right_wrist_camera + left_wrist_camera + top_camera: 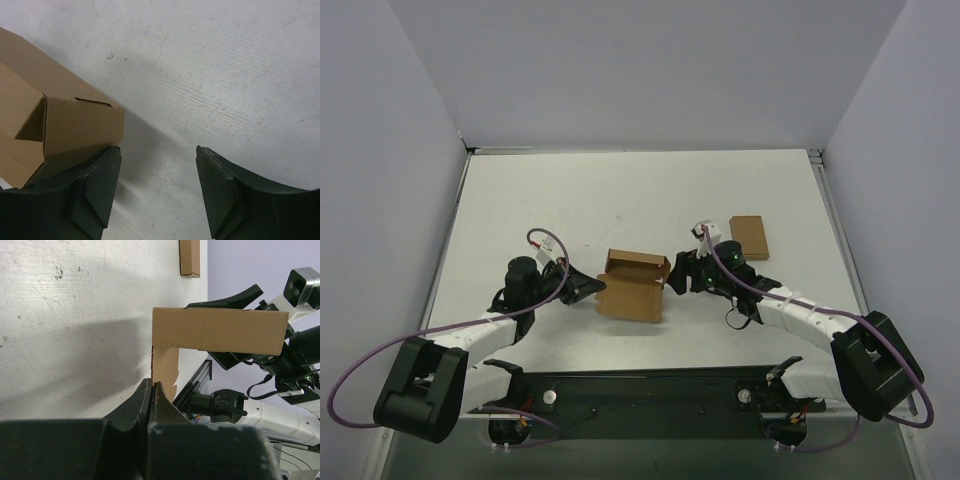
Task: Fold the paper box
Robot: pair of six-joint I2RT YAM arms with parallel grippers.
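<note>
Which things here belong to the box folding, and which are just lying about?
Job: paper box; left tool, shut on its flap; right tool, open beside it.
Lying about: plain cardboard rectangle, flat, apart from the box.

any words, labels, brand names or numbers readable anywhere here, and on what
No text can be read in any view.
The paper box: plain brown card, with no print on the faces that show.
The smaller cardboard rectangle: plain brown, no label.
The table: only scuffs and dark specks, no writing.
The arms: no legible marking or brand at this size.
</note>
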